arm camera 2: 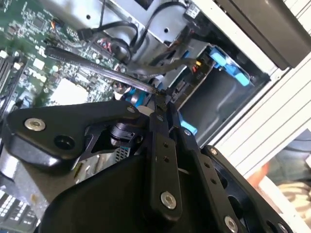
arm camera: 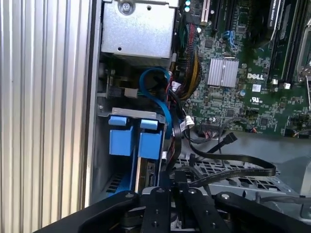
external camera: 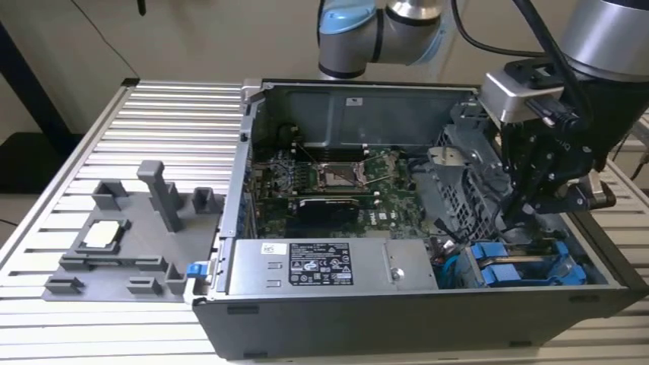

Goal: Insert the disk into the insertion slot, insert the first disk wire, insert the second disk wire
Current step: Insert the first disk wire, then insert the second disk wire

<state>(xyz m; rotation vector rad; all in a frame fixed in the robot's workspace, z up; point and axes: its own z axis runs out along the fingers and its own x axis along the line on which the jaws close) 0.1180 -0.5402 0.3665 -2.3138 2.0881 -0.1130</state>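
Note:
The disk sits in the insertion slot at the case's corner on the exterior view's right, its blue carrier handles facing out. The same blue carrier shows in the second wrist view. My gripper hangs inside the case just above the disk. In the second wrist view the gripper is shut, and the end of a flat black wire lies pinched between its fingers. In the first wrist view the gripper stands close beside the carrier, with black wires trailing off over the grey metal.
The open computer case holds a motherboard, a power supply and a perforated grey cage beside my arm. A blue cable loops above the carrier. A grey fixture stands on the ribbed aluminium table.

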